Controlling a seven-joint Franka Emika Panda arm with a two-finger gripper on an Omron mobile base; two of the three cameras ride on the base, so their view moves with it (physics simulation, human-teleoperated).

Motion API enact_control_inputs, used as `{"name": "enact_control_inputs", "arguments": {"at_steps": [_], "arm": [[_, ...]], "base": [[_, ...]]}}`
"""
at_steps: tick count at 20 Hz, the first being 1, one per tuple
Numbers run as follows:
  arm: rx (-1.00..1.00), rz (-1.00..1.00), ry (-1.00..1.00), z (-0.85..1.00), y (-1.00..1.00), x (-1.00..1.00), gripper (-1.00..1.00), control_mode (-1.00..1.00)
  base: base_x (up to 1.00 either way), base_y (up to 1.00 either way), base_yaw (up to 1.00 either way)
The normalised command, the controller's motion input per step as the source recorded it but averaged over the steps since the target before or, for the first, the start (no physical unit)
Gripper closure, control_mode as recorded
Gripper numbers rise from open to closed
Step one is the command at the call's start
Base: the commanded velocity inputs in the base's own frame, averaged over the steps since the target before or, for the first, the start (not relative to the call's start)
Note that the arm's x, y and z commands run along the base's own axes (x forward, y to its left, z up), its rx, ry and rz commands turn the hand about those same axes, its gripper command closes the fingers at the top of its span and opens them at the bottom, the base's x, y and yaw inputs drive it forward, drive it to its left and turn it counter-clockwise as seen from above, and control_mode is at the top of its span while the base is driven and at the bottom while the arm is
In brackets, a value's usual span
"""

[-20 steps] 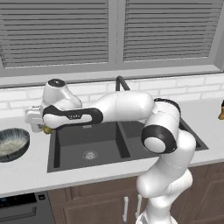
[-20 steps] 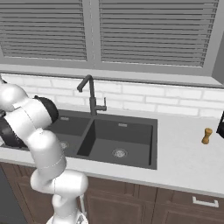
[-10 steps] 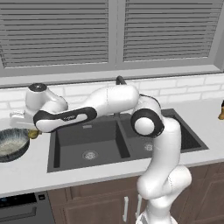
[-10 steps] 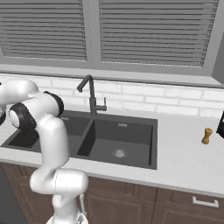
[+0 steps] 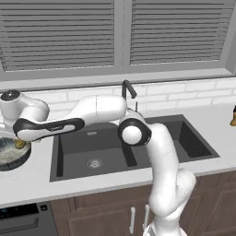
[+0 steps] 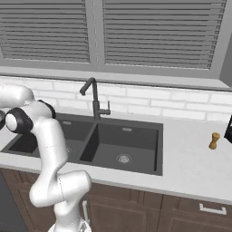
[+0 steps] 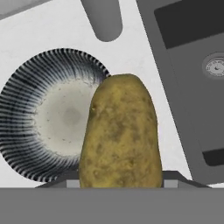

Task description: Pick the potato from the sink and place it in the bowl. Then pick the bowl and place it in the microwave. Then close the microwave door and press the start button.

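Pincer (image 7: 119, 183) pinching potato (image 7: 119, 140), long axis running lengthwise out from the fingers. Held above the counter (image 7: 144, 78) at the bowl (image 7: 52, 114) rim, sink (image 7: 192, 83) beside.

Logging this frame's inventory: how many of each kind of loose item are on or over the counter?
Potato: 1, in the gripper
Bowl: 1
Small brown grinder: 1
Total: 3
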Motion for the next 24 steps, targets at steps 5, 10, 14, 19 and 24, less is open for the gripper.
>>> {"name": "enact_control_inputs", "arguments": {"at_steps": [5,10,14,19,24], "arm": [[0.0,0.0,0.0,-0.29,-0.08,0.0,1.0,-1.0],[0.1,0.0,0.0,-0.53,-0.28,0.0,1.0,-1.0],[0.24,0.0,-0.06,-0.19,-0.03,0.31,1.0,-1.0],[0.15,0.0,0.01,-0.18,0.17,0.44,1.0,-1.0],[0.0,0.0,0.07,-0.37,0.09,0.11,1.0,-1.0]], "base": [[0.0,0.0,0.0],[0.0,0.0,0.0],[0.0,0.0,0.0],[0.0,0.0,0.0],[0.0,0.0,0.0]]}}
